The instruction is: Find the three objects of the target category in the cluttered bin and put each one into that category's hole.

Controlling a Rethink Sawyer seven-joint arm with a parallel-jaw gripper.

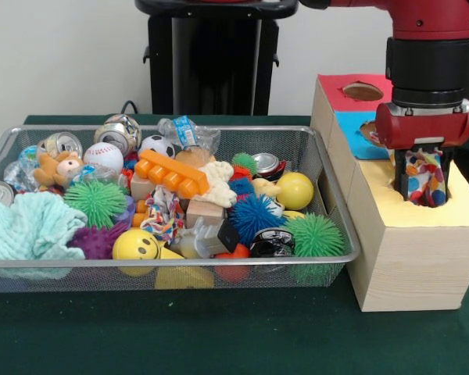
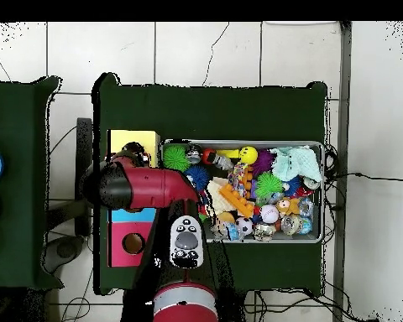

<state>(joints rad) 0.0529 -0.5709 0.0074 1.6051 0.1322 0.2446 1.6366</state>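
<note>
Polka-dot cloth (image 1: 424,178) sits between the gripper's fingers, jaws opening, lower end inside the hole of the yellow section (image 1: 453,212) of the wooden box (image 1: 410,262). Blue section (image 1: 358,125) and red section (image 1: 340,91) sit behind. Wire-mesh bin (image 1: 168,269) beside the box holds green spiky balls (image 1: 95,201), smiley ball (image 1: 135,244), baseball (image 1: 103,156), cans (image 1: 62,144).

The red arm reaches straight down, its pincer (image 1: 424,186) opening around a spotted cloth (image 1: 422,180)
</note>
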